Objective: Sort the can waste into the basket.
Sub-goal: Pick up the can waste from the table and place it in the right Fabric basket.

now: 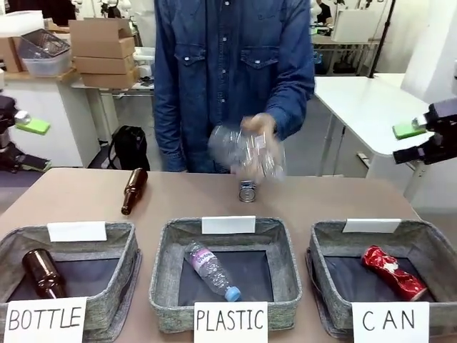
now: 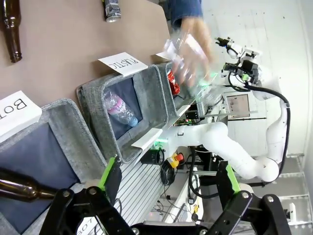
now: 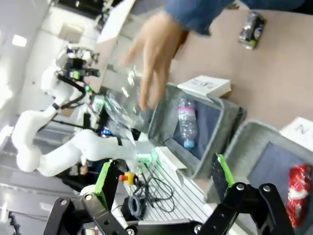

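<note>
Red can (image 1: 394,273) lies in CAN basket (image 1: 321,246). Dark can (image 1: 247,191) on surface (image 1: 86,196), far side, just below person's hand (image 1: 258,128) holding clear plastic bottle (image 1: 243,151). Both arms' jaws apart, empty, well away. Next move likely: reach dark can, grasp, carry to basket.

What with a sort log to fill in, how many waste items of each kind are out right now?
Brown bottles: 2
Plastic bottles: 2
Cans: 2
Total: 6
</note>
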